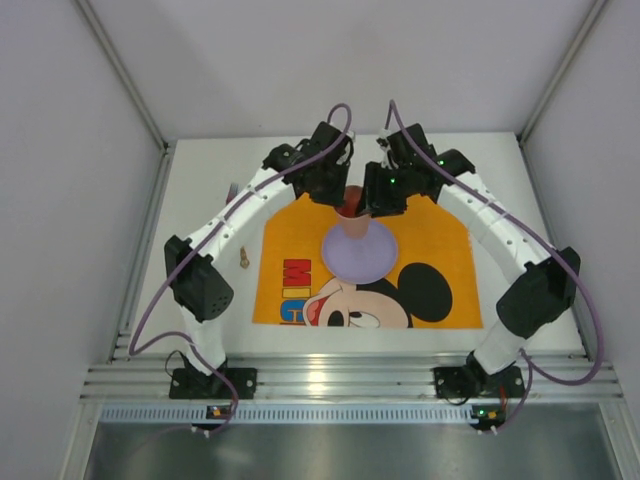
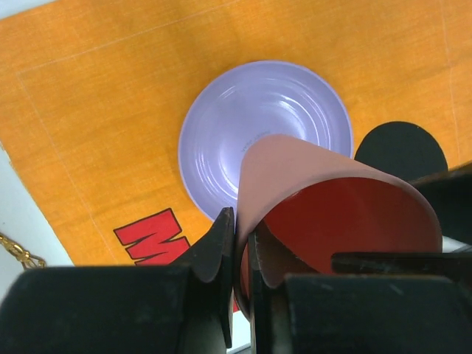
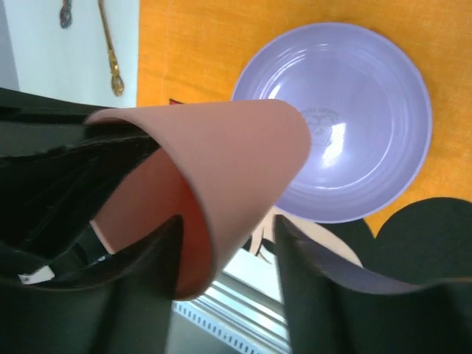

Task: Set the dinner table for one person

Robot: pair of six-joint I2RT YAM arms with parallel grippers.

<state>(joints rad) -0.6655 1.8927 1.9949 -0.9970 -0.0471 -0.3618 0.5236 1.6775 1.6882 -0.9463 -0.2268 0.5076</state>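
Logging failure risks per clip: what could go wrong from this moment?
1. The left claw pinches the tilted pink cup only by its thin wall above the purple plate; it could slip and fall.
2. The open right claw straddles the same rim; the claws may collide.

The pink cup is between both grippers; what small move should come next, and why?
Probably close the right gripper on the pink cup: its jaws stand open astride the cup's rim, while the left gripper pinches the wall, holding the cup tilted near the lilac plate.
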